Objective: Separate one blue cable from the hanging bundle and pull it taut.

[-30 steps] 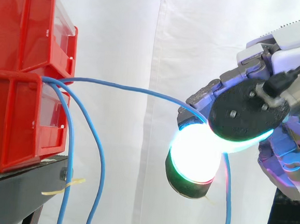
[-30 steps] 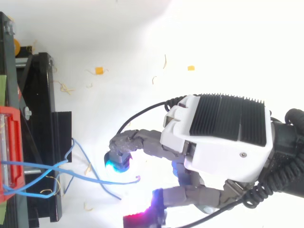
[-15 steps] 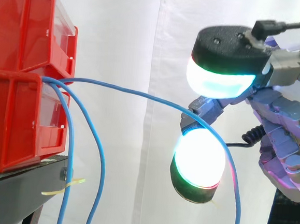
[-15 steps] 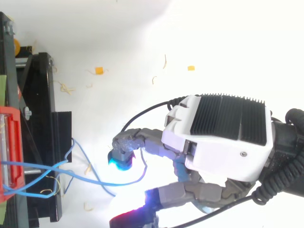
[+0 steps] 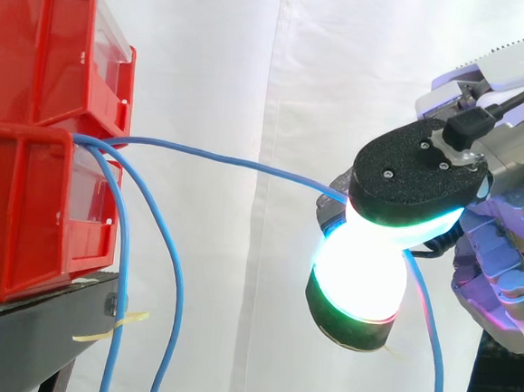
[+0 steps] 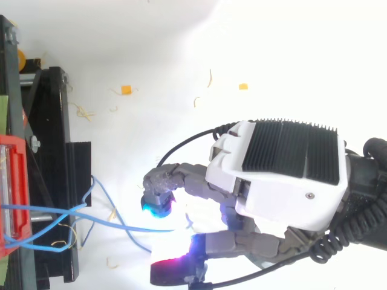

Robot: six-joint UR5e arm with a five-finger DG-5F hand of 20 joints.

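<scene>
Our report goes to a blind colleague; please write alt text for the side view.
The hand pinches one blue cable between glowing pads, holding it in a shallow arc out from the stacked red bins at left. Two more blue cables hang down beside the bins.

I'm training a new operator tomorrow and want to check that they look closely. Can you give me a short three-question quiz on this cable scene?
1. True or false: the hand pinches a blue cable between its fingers.
2. Where does that cable start? A) at the stacked red bins; B) at the top of the curtain; C) on the floor.
3. Fill in the blank: beside the bins, ___ loose cables hang down.

Key: 1 true; 2 A; 3 two.
</scene>
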